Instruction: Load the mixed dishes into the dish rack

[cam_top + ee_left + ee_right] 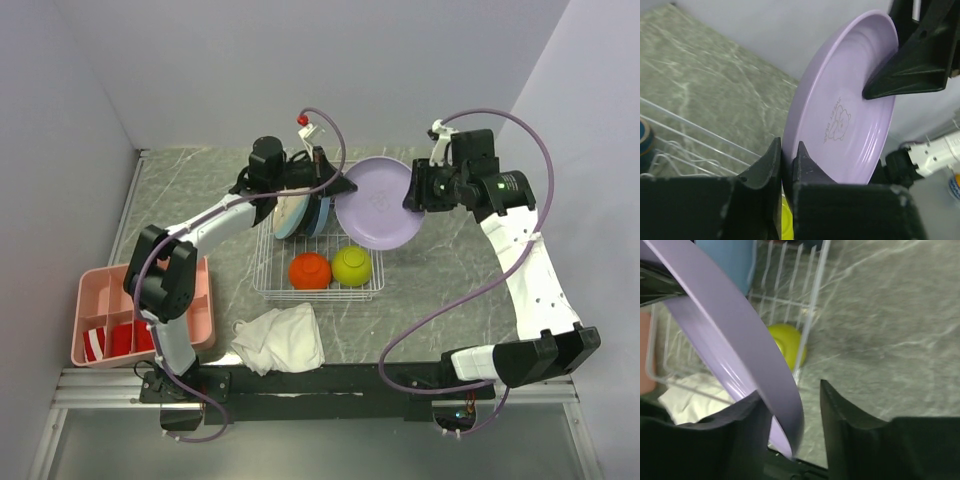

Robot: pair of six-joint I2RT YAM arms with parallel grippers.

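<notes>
Where the two arm bases sit at the bottom of the overhead view, a crumpled white cloth (280,338) lies just above them, and a pink divided tray (100,300) sits at the lower left. Above the cloth, mid-frame, is the dish rack (262,270), a white wire basket. An orange bowl (310,270) and a lime-green bowl (352,266) sit side by side in its lower end. Higher in the rack, a cream-and-blue plate (288,215) and a light-blue plate (318,215) stand on edge. Over the rack's upper right corner hangs the lavender plate (378,203). It is tilted with its hollow face turned up to the camera, and its outline is nearly round. The plate is smooth pale purple with a faint bear print at its centre. The left gripper (338,182) pinches the plate's left rim tight. The right gripper (412,195) has its fingers spread, with the right rim loose between them.
</notes>
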